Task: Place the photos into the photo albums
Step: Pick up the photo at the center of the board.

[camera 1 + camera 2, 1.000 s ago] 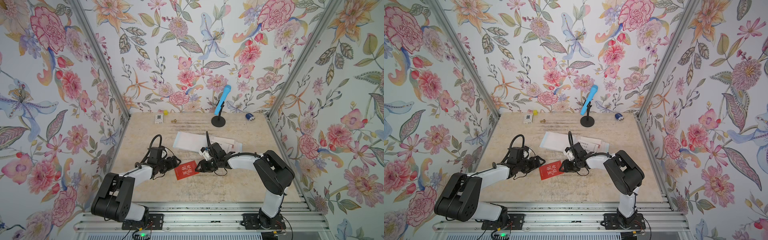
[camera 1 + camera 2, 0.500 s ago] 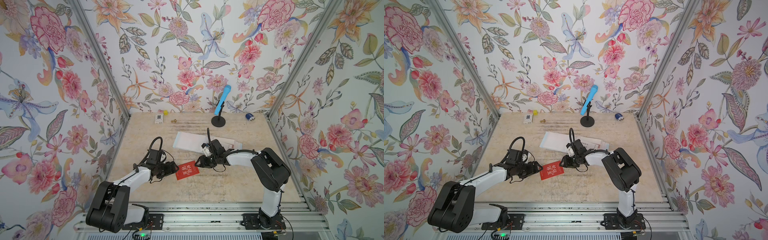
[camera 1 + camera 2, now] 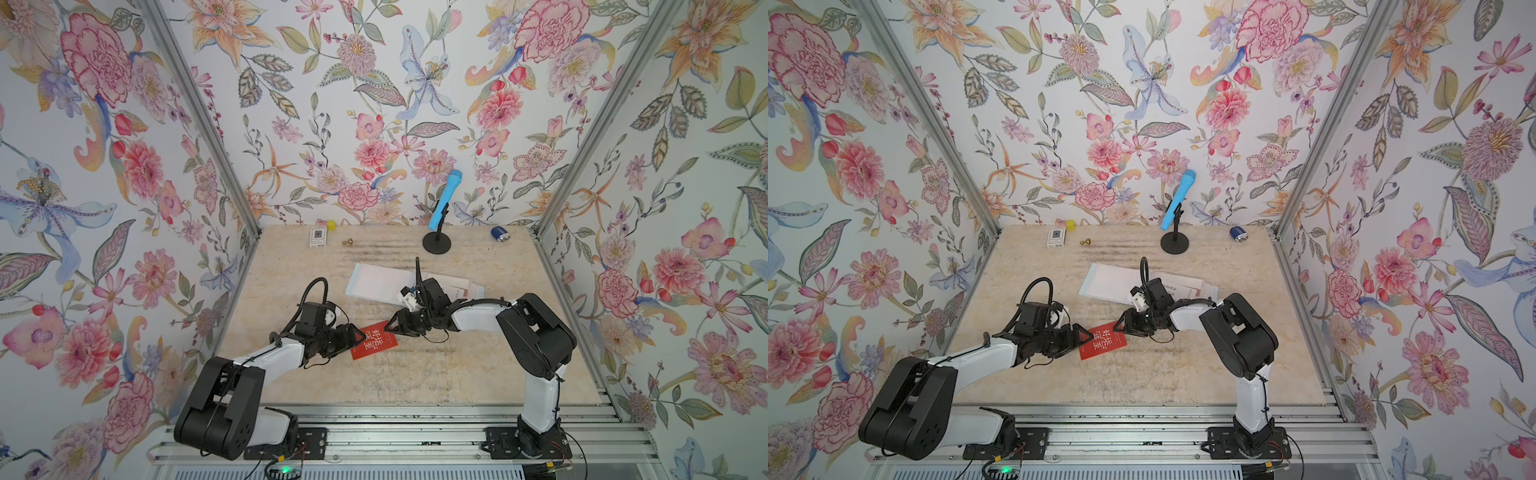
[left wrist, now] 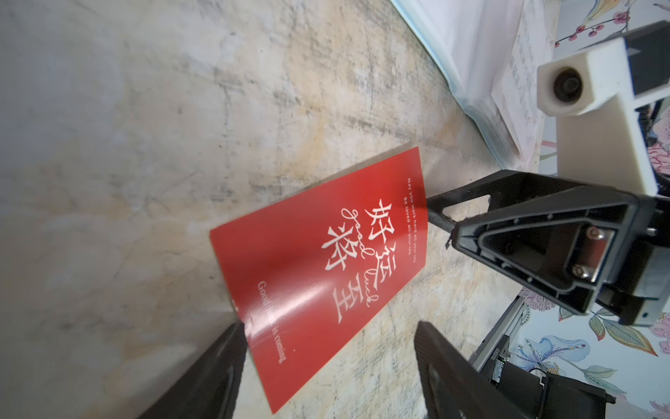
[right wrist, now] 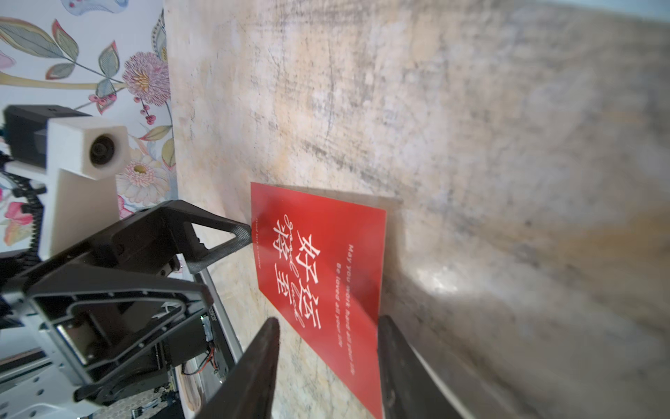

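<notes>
Blue microphone (image 3: 446, 195), battery (image 3: 500, 233), white box (image 3: 318, 237), yellow cube (image 3: 331, 225)

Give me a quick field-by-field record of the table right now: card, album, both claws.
red card: flat on the table, lettering up, between the arms
left claw: open, astride one end of the card
right claw: open, astride the opposite end
photo album: pale blue, behind the card, pale printed cards at its end nearer the right arm
back edge: small white box, blue microphone on stand
</notes>
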